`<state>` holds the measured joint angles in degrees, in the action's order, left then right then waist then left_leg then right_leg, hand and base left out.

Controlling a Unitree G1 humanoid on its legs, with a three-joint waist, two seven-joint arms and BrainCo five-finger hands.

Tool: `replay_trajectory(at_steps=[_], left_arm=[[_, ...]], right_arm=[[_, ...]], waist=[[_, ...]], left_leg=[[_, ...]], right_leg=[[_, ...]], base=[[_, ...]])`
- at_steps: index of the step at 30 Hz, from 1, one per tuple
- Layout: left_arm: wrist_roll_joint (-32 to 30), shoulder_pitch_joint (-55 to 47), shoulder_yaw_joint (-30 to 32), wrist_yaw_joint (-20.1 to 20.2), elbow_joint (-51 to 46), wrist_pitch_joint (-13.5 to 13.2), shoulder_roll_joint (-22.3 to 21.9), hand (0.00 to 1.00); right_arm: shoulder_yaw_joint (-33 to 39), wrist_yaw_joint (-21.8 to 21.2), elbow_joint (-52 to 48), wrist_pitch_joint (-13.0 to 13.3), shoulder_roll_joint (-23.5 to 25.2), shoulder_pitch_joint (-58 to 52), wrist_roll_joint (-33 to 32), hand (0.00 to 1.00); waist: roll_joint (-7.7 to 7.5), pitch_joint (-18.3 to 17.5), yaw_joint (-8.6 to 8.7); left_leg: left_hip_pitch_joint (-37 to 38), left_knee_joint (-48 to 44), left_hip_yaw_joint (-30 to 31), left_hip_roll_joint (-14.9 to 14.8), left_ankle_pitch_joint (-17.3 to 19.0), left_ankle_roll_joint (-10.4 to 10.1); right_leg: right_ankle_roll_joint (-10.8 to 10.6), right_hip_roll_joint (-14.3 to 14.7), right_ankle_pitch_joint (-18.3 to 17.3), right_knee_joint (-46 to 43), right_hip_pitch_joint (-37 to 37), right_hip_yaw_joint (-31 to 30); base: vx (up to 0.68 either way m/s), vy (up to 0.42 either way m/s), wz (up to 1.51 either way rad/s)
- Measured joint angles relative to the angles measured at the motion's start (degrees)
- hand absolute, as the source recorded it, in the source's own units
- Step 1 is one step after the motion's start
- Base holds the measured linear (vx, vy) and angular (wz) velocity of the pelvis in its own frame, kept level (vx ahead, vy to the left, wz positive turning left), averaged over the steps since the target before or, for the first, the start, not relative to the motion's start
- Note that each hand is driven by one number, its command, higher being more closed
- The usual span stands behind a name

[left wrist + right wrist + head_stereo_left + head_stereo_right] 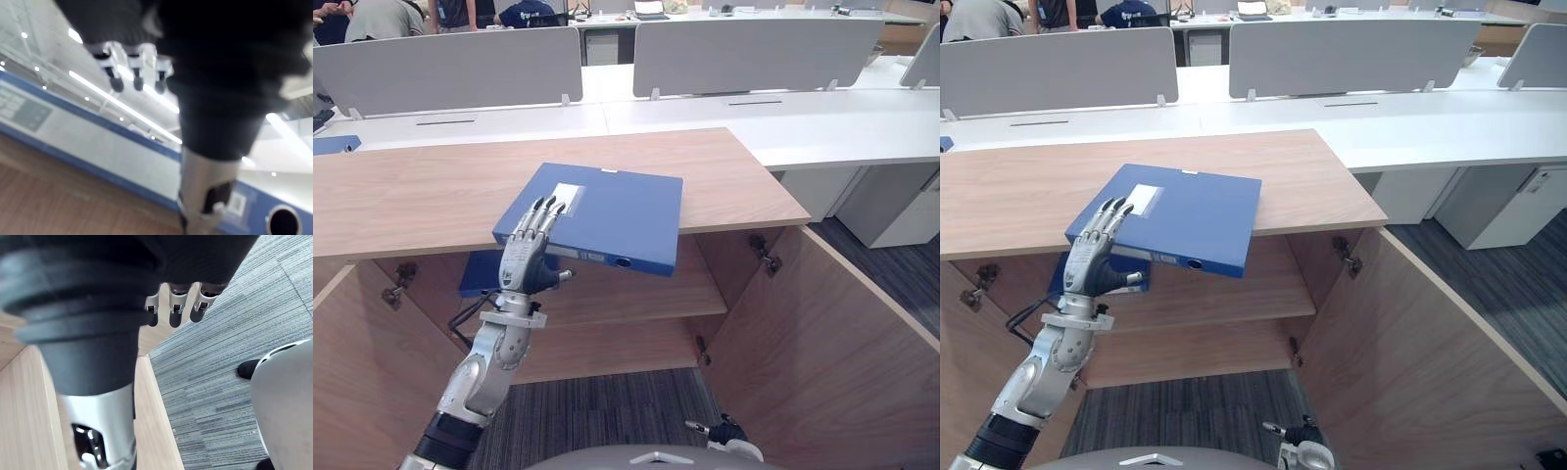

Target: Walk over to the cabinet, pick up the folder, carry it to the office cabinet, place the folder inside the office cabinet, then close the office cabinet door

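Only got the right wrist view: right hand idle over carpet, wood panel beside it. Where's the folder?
Observer: The folder lies on the cabinet top, with its front part overhanging the edge.
Operator: Left hand on it?
Observer: No. The left hand has straight fingers hovering over the cover at the near left corner, with the thumb below the spine.
Operator: Cabinet open?
Observer: Both doors stand wide open.
Operator: Anything inside?
Observer: A second blue folder lies flat on the shelf, under the left hand.
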<state>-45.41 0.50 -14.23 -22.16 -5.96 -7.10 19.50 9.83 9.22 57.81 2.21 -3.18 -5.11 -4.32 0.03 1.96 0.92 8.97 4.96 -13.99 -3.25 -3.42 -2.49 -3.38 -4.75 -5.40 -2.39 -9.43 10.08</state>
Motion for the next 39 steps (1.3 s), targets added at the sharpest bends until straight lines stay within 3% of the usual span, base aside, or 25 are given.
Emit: replay_trajectory(at_steps=[16, 22, 23, 28, 39], left_arm=[[-5.49, 3.82, -4.22, 1.21, 4.92, 0.99, 0.29, 0.0], [-8.9, 4.86, -5.22, 0.14, 5.68, 2.83, 0.19, 0.0], [-9.02, 5.63, -5.41, -0.37, 6.54, 3.1, 0.15, 1.0], [-11.27, 7.46, -5.65, -1.15, 8.56, 4.8, -0.31, 1.0], [-13.47, 10.56, -5.03, -3.41, 9.41, 4.76, -0.55, 1.0]], right_arm=[[2.17, -0.09, 1.57, -0.21, -0.25, 0.95, -0.83, 0.0], [2.32, -0.11, 1.66, -0.21, -0.3, 1.04, -2.16, 0.0], [2.38, -0.12, 1.67, -0.21, -0.35, 1.03, -2.19, 0.0], [2.63, -0.31, 1.69, -0.25, -0.44, 1.06, -2.34, 0.0], [3.97, -0.38, 1.7, -1.18, -0.91, 0.82, -3.18, 0.0]], waist=[[-0.04, 0.03, 1.68], [-0.05, 0.03, 2.46], [-0.05, 0.03, 2.42], [-0.05, 0.02, 2.57], [0.0, -0.04, 3.16]], left_leg=[[0.07, 0.01, -0.05, -0.01, 0.13, -0.06], [0.03, 0.0, -0.15, 0.03, 0.33, -0.08], [0.03, 0.0, -0.16, 0.04, 0.38, -0.08], [0.03, 0.0, -0.28, 0.05, 0.51, -0.08], [0.1, 0.01, -0.98, 0.03, 0.77, -0.06]], right_leg=[[0.05, 0.08, 0.27, 0.84, -0.32, -0.1], [0.01, 0.09, 0.37, 1.15, -0.32, -0.3], [0.0, 0.09, 0.38, 1.18, -0.32, -0.32], [-0.03, 0.09, 0.4, 1.29, -0.32, -0.41], [-0.49, 0.17, 1.19, 2.06, -0.42, -1.03]], base=[[0.0, 0.0, 0.0], [0.0, 0.0, 0.0], [0.0, 0.0, 0.0], [0.0, 0.0, 0.0], [0.0, 0.001, -0.03]])
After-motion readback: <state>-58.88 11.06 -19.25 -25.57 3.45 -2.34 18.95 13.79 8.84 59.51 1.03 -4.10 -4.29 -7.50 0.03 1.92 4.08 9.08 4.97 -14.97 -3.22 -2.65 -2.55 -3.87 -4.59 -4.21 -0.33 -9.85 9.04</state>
